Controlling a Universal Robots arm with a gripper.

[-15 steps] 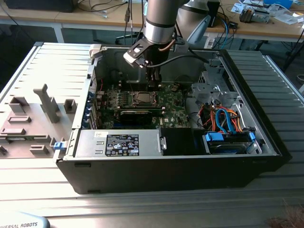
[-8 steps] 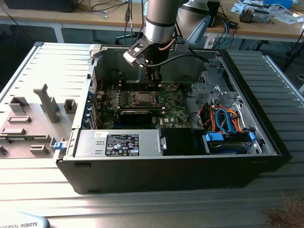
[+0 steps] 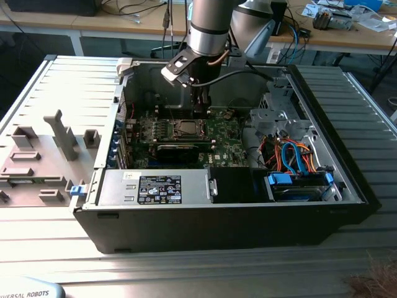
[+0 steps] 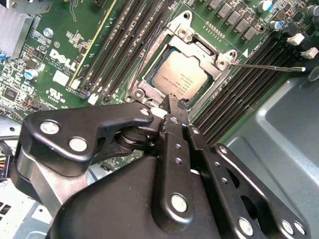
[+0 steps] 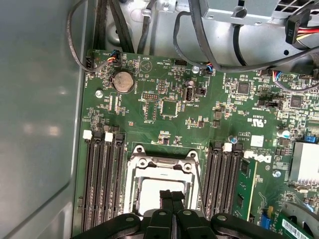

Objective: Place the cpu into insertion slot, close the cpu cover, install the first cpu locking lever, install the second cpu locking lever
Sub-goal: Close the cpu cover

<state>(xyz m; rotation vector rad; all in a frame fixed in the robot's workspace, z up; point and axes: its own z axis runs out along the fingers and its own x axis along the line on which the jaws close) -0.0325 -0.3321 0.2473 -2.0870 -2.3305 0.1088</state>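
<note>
Clenched gripper (image 3: 198, 115) low over the cpu (image 3: 186, 128), mid motherboard (image 3: 226, 131), in exterior view.
In second wrist view, fingertips (image 4: 174, 107) pressed together at the edge of the cpu cover (image 4: 143, 91), lying down around the seated cpu (image 4: 182, 79); likewise in first wrist view.

cpu (image 4: 185, 74): dull silvery-grey | cpu cover (image 4: 145, 91): silvery | gripper (image 4: 172, 103): black | motherboard (image 5: 149, 74): green | memory slots (image 5: 104, 184): black | computer case (image 3: 217, 226): black | table (image 3: 186, 267): grey, ribbed

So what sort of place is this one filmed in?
Probably a robotics lab or workshop: an open PC case sits on a ribbed metal table, a robot arm reaches into it, and benches behind carry cables and parts.
</note>
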